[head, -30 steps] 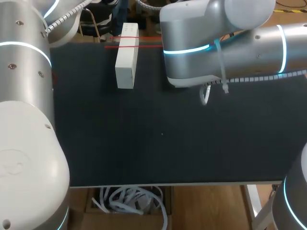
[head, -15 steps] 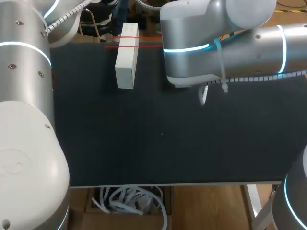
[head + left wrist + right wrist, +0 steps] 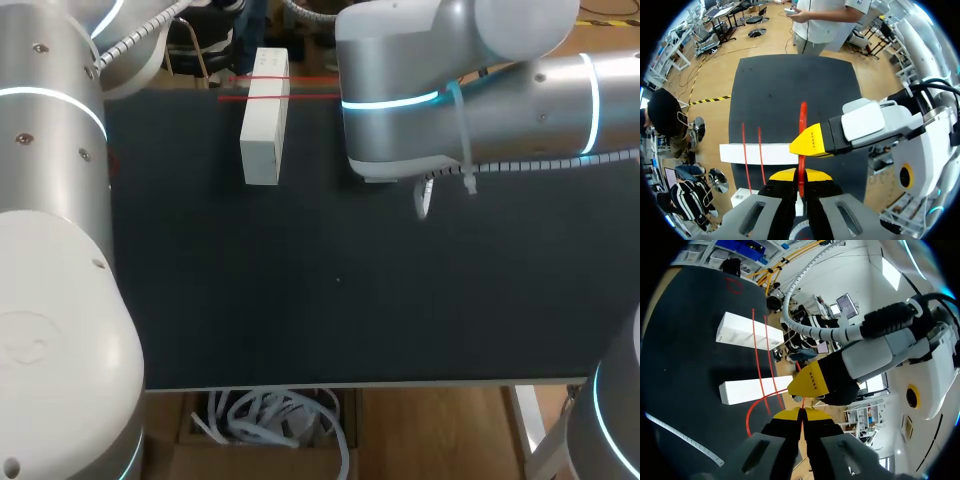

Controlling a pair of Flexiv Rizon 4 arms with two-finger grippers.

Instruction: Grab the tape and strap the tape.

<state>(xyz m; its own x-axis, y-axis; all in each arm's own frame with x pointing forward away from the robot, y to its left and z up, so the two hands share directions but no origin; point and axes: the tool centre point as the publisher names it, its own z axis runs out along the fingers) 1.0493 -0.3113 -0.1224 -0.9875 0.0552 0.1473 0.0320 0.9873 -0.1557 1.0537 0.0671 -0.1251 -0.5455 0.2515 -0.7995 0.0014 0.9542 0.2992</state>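
Tape (image 3: 803, 120) is pinched between the closed fingers of the left tool (image 3: 800, 176) and of the right tool (image 3: 801, 415), the white box (image 3: 757, 153) just ahead; tension should be applied evenly, twisting avoided

Bright, even light; the right arm (image 3: 520, 100) gleams pale above the matte table (image 3: 300, 300).

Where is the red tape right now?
In the head view the red tape crosses the white box at the far edge of the table, left of middle; the wrist views show the left claw and right claw each pinching it.
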